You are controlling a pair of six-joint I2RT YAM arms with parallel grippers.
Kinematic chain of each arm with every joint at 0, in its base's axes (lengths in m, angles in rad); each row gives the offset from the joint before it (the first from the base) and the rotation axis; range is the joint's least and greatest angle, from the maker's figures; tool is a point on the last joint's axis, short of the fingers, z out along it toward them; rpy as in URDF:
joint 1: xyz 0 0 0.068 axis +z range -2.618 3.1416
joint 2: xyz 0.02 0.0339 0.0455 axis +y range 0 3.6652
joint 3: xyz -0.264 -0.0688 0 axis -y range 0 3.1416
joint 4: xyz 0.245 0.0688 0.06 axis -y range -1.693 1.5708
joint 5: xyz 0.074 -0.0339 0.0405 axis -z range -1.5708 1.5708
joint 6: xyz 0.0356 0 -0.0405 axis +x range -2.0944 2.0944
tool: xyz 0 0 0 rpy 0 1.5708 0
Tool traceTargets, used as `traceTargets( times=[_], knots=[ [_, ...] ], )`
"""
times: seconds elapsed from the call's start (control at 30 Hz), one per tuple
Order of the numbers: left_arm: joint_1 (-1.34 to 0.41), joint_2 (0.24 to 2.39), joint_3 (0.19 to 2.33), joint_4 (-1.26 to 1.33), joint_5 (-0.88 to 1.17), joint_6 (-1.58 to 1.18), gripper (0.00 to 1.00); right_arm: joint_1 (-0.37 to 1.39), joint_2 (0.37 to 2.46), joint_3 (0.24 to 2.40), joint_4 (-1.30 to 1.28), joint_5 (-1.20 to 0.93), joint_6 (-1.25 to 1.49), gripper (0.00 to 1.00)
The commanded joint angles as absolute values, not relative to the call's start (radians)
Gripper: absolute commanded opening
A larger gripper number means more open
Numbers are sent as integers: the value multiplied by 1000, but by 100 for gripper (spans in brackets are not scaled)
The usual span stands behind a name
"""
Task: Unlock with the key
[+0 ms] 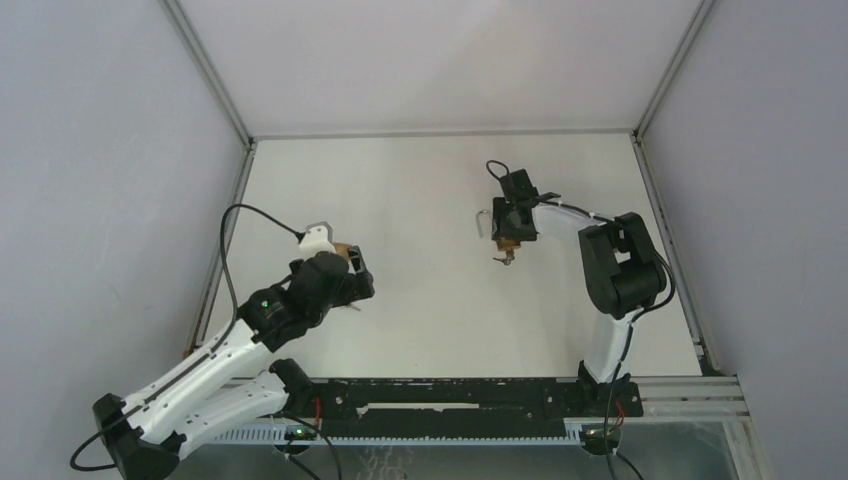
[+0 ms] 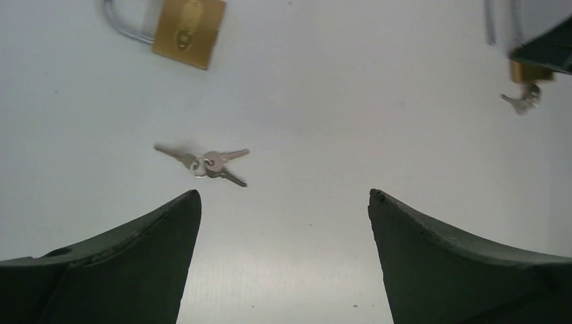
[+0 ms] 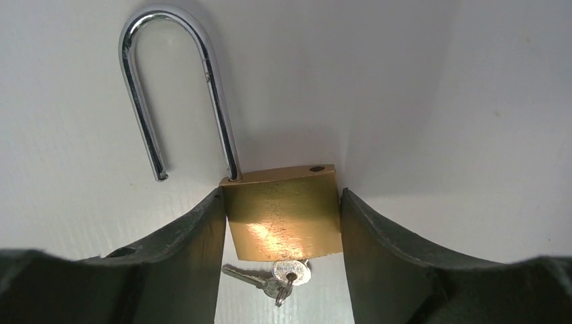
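Note:
My right gripper (image 3: pixel 282 196) is opening at the sides of a brass padlock (image 3: pixel 283 216), which rests on the white table. Its steel shackle (image 3: pixel 177 88) is sprung open, one leg free of the body. A key (image 3: pixel 291 271) sits in the bottom keyhole with a second key hanging on its ring. In the top view this padlock (image 1: pixel 508 240) is at the right middle, under the right gripper (image 1: pixel 512 222). My left gripper (image 2: pixel 283 196) is open and empty above the table, and in the top view it (image 1: pixel 352 282) is at the left.
A second brass padlock (image 2: pixel 189 32) lies beyond the left gripper, its shackle partly cut off by the frame edge. A loose bunch of keys (image 2: pixel 202 163) lies between it and the left fingers. Grey walls enclose the table (image 1: pixel 420 330).

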State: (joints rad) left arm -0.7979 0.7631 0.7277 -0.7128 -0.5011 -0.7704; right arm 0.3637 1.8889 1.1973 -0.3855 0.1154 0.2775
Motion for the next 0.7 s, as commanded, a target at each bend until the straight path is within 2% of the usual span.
traceTargets(
  times=[0.0, 0.1, 0.2, 0.47, 0.67],
  knots=[
    [-695, 798, 761, -728, -473, -782, 97, 351, 1832, 1154, -416, 144, 352, 68],
    [-641, 816, 753, -695, -439, -756, 97, 342, 1790, 1148, -418, 129, 347, 83],
    [-583, 858, 749, -638, -396, -696, 98, 341, 1728, 1148, -430, 120, 343, 93],
    [-450, 1072, 802, -545, -351, -567, 100, 411, 1572, 1137, -494, 75, 351, 97],
    [-370, 1296, 936, -513, -360, -423, 100, 495, 1458, 1074, -503, -3, 383, 98]
  ],
)
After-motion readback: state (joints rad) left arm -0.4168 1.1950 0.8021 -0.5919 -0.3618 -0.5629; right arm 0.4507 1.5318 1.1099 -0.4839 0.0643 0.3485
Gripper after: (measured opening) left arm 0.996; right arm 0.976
